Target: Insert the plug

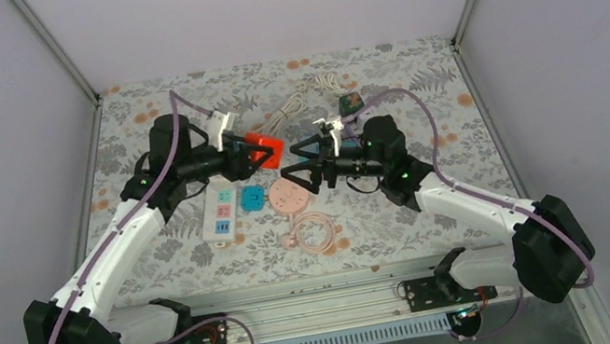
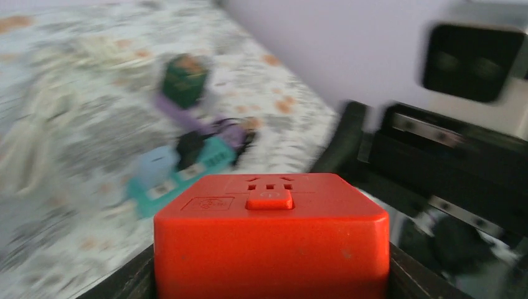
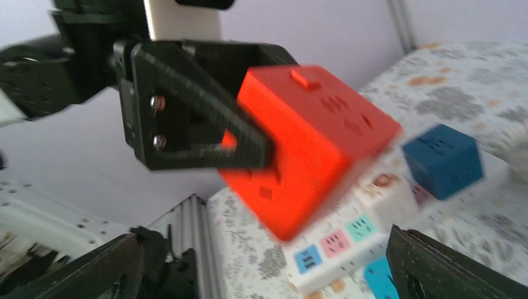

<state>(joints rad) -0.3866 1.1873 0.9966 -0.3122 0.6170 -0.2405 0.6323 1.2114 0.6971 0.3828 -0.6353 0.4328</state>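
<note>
My left gripper (image 1: 255, 154) is shut on a red socket cube (image 1: 265, 149) and holds it above the table. In the left wrist view the cube (image 2: 271, 237) fills the space between the jaws, with its socket holes and a button on top. My right gripper (image 1: 293, 167) is open and empty, facing the cube from the right, a little apart. In the right wrist view the cube (image 3: 311, 143) hangs ahead of my open fingers (image 3: 448, 268). A white cable (image 1: 298, 102) lies at the back; I cannot make out a plug.
A white power strip (image 1: 223, 210) with coloured sockets, a light-blue square socket (image 1: 252, 197), a pink round socket (image 1: 287, 197) and a coiled pink cable (image 1: 316, 230) lie below the grippers. A dark blue cube (image 3: 443, 159) sits on the strip. A dark green cube (image 1: 353, 104) stands at the back.
</note>
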